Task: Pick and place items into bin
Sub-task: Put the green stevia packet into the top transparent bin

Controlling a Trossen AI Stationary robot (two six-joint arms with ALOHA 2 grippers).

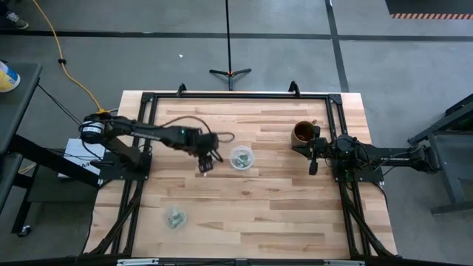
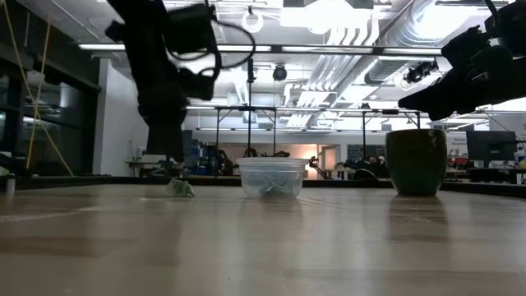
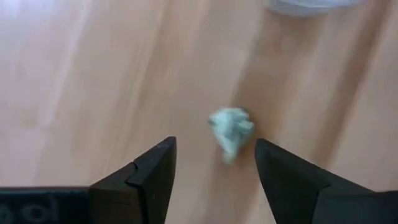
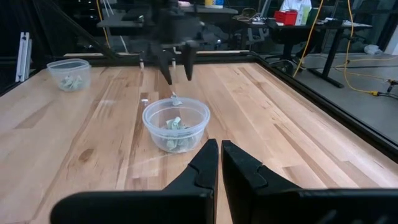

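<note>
left arm stretched from the bench's left edge toward the middle, wrist bent down. left end effector [image 1: 206, 165] pointing straight down, close above the bench surface, fingers [image 3: 149, 177] partly open. right arm low at the right edge, reaching inward. right end effector [image 1: 313, 166] raised, fingers [image 4: 205, 165] pressed together, holding nothing.

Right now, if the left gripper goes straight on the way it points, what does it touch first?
Most likely the small green piece on the table. The left gripper points down, open, with the piece just ahead between its fingers. The clear cup stands off to the side.
</note>
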